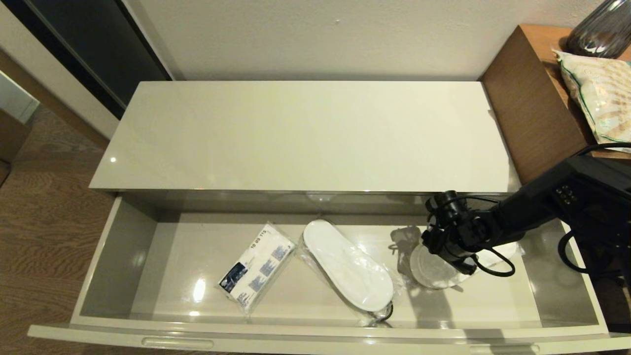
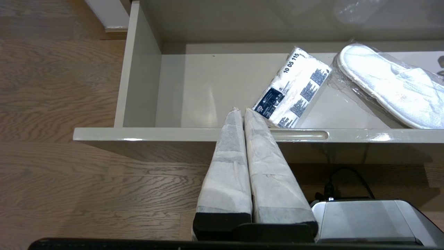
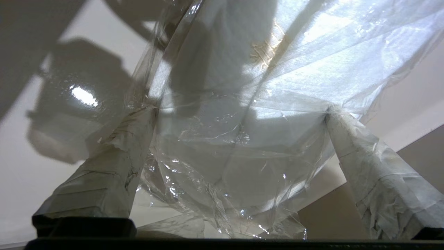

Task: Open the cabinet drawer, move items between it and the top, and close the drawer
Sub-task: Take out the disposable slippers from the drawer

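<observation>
The wide glossy beige-grey cabinet drawer point(image 1: 123, 246) stands pulled fully out below the bare glossy cream-beige top point(image 1: 305, 133), and in it we see a white printed packet with a dark blue label point(image 1: 256, 268), a clear-wrapped flat white slipper point(image 1: 347, 266) just beside it, and a second clear-wrapped white slipper point(image 1: 434, 271) at the right end. Our right gripper point(image 3: 239, 139) is down in the drawer, jaws spread open astride this second slipper's crinkled wrap, apparently to grasp it for lifting to the top. Our left gripper point(image 2: 242, 114), jaws closed and empty, hangs outside the drawer front.
</observation>
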Controlling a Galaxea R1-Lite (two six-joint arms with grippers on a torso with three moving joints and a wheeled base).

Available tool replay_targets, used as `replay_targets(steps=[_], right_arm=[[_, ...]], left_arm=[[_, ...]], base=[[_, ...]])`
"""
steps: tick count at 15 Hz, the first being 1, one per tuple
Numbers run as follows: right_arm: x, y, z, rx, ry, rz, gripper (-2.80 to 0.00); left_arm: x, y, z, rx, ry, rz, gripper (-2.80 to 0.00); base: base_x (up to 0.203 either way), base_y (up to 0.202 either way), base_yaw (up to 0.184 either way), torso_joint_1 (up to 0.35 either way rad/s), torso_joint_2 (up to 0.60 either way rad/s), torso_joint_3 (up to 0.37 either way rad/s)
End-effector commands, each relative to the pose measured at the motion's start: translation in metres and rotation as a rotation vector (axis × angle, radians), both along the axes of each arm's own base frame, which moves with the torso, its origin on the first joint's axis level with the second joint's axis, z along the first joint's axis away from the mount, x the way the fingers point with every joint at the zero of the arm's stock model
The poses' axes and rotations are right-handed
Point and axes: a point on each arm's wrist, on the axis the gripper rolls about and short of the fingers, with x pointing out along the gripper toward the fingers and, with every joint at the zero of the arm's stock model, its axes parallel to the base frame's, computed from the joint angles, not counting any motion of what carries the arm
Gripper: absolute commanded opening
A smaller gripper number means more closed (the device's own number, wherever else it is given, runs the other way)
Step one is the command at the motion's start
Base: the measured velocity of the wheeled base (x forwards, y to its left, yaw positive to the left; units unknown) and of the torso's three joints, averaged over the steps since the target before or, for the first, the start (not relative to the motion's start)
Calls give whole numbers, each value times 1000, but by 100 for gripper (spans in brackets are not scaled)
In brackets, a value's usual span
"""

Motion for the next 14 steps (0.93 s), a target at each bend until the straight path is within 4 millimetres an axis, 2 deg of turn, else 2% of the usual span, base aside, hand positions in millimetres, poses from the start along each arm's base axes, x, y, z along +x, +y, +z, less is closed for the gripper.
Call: replay_targets(steps=[1, 4, 8, 14], right_arm=[[1, -2, -18, -22, 58, 21, 0], [-13, -4, -8, -44, 183, 43, 0], [-20, -6, 5, -52, 225, 50, 0], [-18, -7, 4, -37, 221, 49, 0]], left_arm=[[0, 0, 0, 1, 1, 0, -280], [0, 0, 0, 1, 1, 0, -280], [0, 0, 0, 1, 1, 0, -280], [0, 0, 0, 1, 1, 0, -280]], base=[[0, 0, 0, 0, 0, 0], [0, 0, 0, 0, 0, 0], [0, 0, 0, 0, 0, 0], [0, 0, 0, 0, 0, 0]])
